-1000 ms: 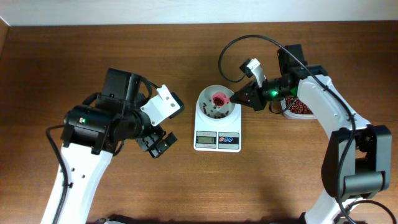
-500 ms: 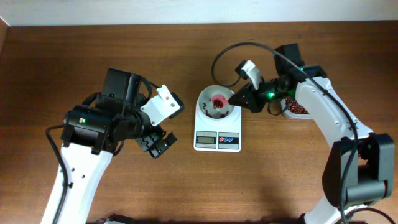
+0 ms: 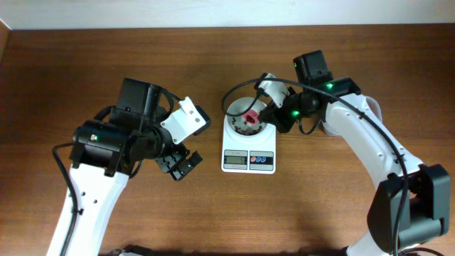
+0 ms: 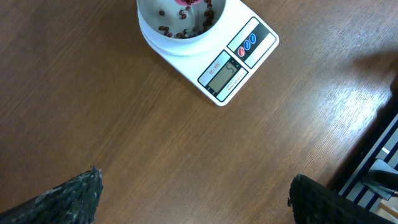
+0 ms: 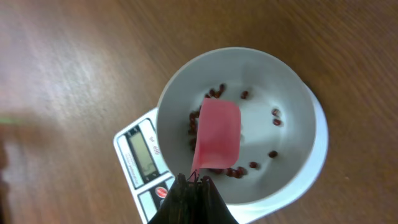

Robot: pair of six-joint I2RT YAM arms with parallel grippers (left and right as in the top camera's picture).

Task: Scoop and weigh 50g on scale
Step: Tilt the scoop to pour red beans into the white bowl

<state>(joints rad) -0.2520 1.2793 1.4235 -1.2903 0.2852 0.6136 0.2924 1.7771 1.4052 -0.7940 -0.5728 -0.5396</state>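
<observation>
Over mid-frame bowl [image 5: 298, 93]: pink scoop [image 5: 217, 134] just rolled edge-on, beans [image 5: 214, 92] tipping out; right gripper [image 5: 194, 180] clamped on it, left gripper [image 4: 196, 199] splayed, empty. Probably short of target.

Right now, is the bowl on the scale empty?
No, dark beans lie scattered in the scale bowl beneath the pink scoop held by the right gripper.

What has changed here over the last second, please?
The right tool, shut on the pink plastic scoop, rolled at the wrist, its arm swinging toward the left; the scoop stayed over the round white bowl. The white digital scale and open left tool stayed put.
</observation>
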